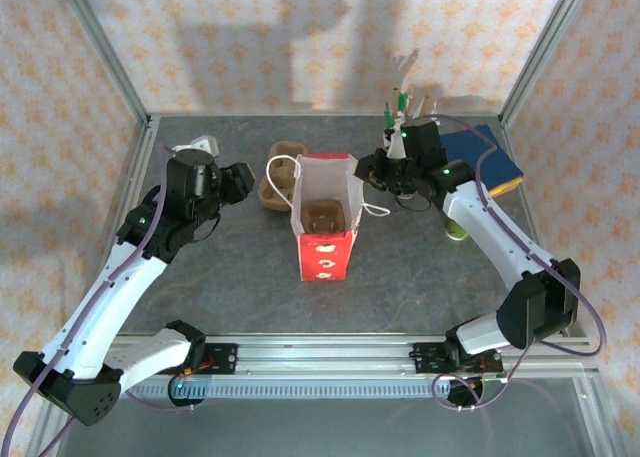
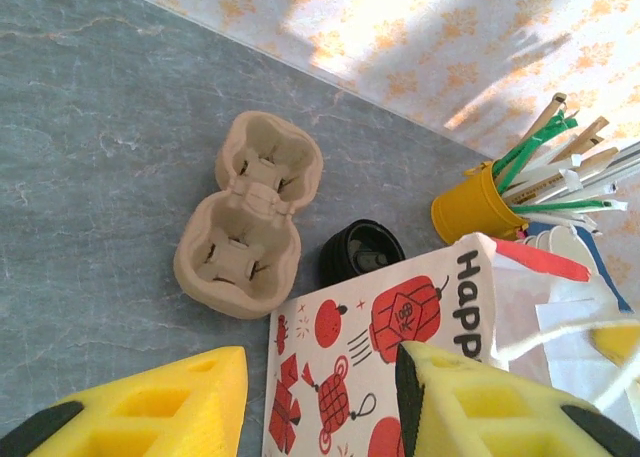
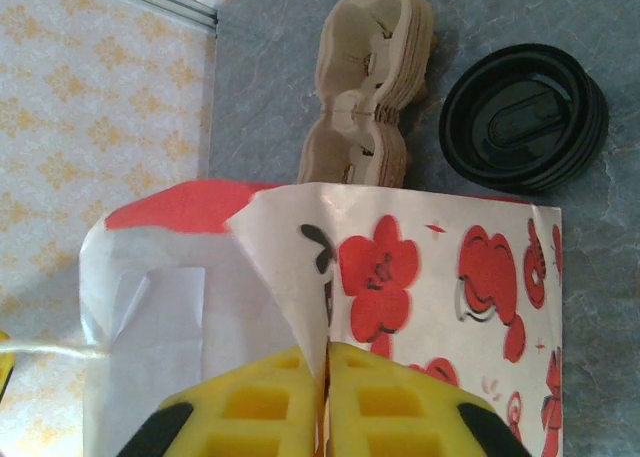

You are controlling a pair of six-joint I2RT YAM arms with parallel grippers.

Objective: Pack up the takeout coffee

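R gripper (image 3: 327, 405), farther from cam, clamped on bag (image 3: 440, 277) rim, L gripper (image 2: 320, 362) apart, empty, facing bag; I judge step = holding bag open, next needs grasp of takeout coffee (image 1: 456, 229), behind R gripper under its forearm.

The left gripper (image 2: 320, 367) is held with fingers parted, left of the paper bag (image 1: 325, 247); the right gripper (image 3: 327, 357) is pinched onto that bag's rim.

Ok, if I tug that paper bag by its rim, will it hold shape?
Probably not: the paper bag creases where the right hand pinches it, so it looks thin and floppy. Standing tall on a narrow base, it may tip or slide.
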